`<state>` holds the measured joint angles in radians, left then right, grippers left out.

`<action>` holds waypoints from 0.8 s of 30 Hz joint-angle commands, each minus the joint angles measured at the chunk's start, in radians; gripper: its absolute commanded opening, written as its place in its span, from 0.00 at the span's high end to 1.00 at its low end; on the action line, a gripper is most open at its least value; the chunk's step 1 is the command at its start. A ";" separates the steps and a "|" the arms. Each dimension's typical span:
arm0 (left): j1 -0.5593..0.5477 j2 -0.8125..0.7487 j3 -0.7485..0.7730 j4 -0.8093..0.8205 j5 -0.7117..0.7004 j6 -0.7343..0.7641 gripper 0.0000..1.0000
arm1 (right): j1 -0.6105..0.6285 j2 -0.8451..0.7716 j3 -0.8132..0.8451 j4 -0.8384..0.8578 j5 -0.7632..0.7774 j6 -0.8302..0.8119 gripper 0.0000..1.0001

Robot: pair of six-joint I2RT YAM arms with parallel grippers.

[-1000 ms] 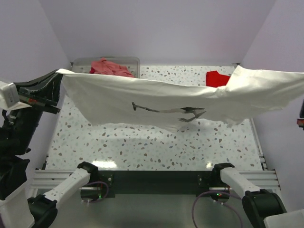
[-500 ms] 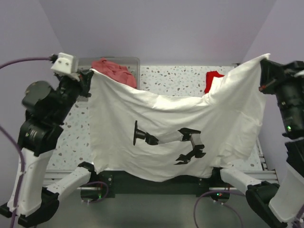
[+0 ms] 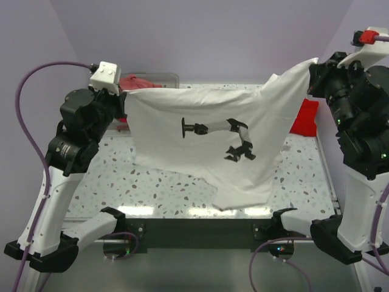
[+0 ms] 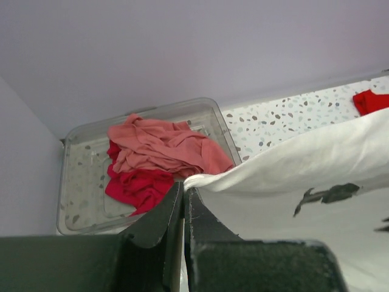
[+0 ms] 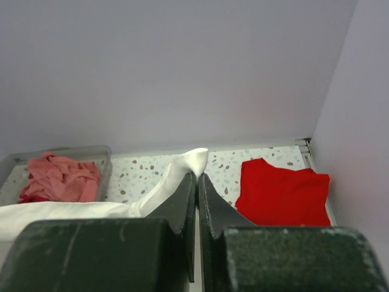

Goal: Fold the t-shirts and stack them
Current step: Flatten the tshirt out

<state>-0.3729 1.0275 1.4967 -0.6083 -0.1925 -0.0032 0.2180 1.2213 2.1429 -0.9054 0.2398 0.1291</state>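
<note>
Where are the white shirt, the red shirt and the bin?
white shirt (image 3: pixel 164 137): top external view, plain cloth left of the print.
red shirt (image 5: pixel 281 188): right wrist view, middle of the cloth.
bin (image 4: pixel 82 176): left wrist view, bare floor at its left.

Four t-shirts were counted: one white t-shirt (image 3: pixel 200 146) at centre, one bright red t-shirt (image 3: pixel 306 117) at 2 o'clock, and one salmon-pink t-shirt (image 4: pixel 164 146) and one crimson t-shirt (image 4: pixel 137 185), both at 11 o'clock. One clear bin (image 4: pixel 79 164) was recorded, containing the latter two. One speckled table (image 3: pixel 152 188) was noted. Two arms were present, the left arm (image 3: pixel 73 146) and the right arm (image 3: pixel 364 134). There were two grippers, the left gripper (image 4: pixel 183 190) and the right gripper (image 5: pixel 197 177).
</note>
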 commanded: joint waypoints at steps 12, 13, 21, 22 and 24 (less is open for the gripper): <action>0.008 -0.173 0.272 -0.087 0.137 0.019 1.00 | 0.003 -0.128 0.325 -0.047 -0.048 0.003 1.00; 0.008 -0.173 0.313 -0.108 0.143 0.017 1.00 | 0.004 -0.138 0.350 -0.047 -0.048 0.004 1.00; 0.008 -0.162 0.395 -0.148 0.188 -0.018 1.00 | 0.037 -0.183 0.353 -0.017 -0.008 0.006 1.00; 0.008 -0.161 0.370 -0.143 0.186 -0.024 1.00 | 0.047 -0.186 0.335 -0.009 0.006 0.001 1.00; 0.008 -0.153 0.314 -0.122 0.185 -0.030 1.00 | 0.079 -0.180 0.309 0.006 0.036 -0.020 1.00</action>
<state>-0.3729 0.8467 1.8721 -0.7231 -0.0200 -0.0113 0.2634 1.0130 2.4889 -0.9379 0.2256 0.1379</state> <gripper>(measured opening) 0.063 0.012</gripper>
